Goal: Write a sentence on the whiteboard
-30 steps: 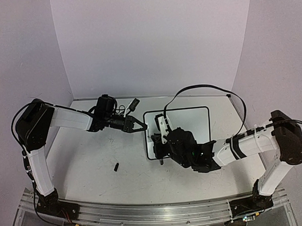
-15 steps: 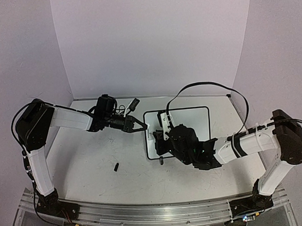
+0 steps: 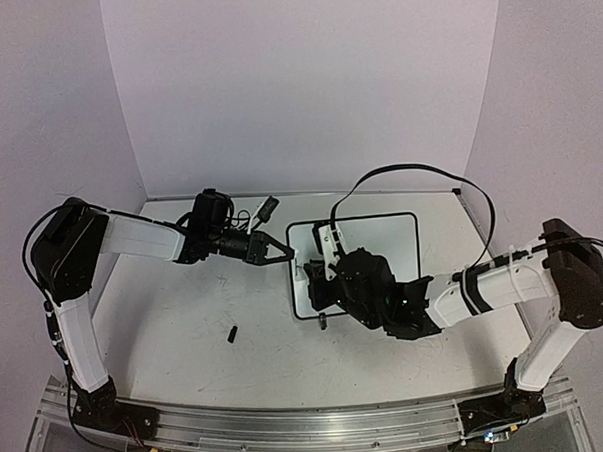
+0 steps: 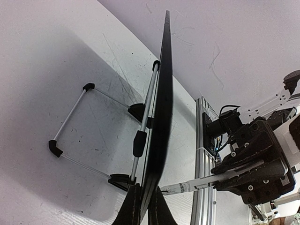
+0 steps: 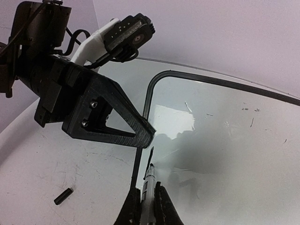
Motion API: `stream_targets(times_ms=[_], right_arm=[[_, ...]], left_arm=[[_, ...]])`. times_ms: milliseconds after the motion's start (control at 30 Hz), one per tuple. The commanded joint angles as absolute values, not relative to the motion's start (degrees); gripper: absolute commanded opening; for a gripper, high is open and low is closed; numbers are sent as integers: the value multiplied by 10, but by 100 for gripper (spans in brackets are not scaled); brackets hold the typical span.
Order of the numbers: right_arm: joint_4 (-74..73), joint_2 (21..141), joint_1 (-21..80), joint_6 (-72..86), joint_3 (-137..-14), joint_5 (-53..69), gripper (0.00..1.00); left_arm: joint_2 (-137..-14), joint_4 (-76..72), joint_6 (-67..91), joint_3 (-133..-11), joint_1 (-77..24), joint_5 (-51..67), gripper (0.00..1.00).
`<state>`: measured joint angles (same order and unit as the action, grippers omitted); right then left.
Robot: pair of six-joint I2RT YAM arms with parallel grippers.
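The whiteboard stands tilted on the table, its lower right part hidden by my right arm. My left gripper is shut on its left edge; the left wrist view shows the board edge-on between the fingers. My right gripper is shut on a white marker with its black tip at the board's face, near the left frame. I cannot tell whether it touches. The marker also shows in the left wrist view. No handwritten sentence shows on the visible board.
A small black marker cap lies on the table in front of the left gripper; it also shows in the right wrist view. The board's wire stand rests behind it. White walls enclose the table.
My right gripper has moved the marker a little up and away from me along the board's left side. The left gripper and board have not moved.
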<state>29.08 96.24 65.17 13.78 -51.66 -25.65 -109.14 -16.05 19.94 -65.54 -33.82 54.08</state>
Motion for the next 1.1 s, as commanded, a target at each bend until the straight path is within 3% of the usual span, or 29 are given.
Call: stream_targets(times_ms=[0,700,1067], right_arm=[[306,976,649,137,-541,-256,0],[293,949,648,154,-517,-310,0],[334,916,645,146,-503,-241,0]], left_arm=[[-1066,-155,221,-652,-343,565,0],[-1068,-155,220,-651,-343,565,0],[-1069,-155,220,-652,-343,567,0]])
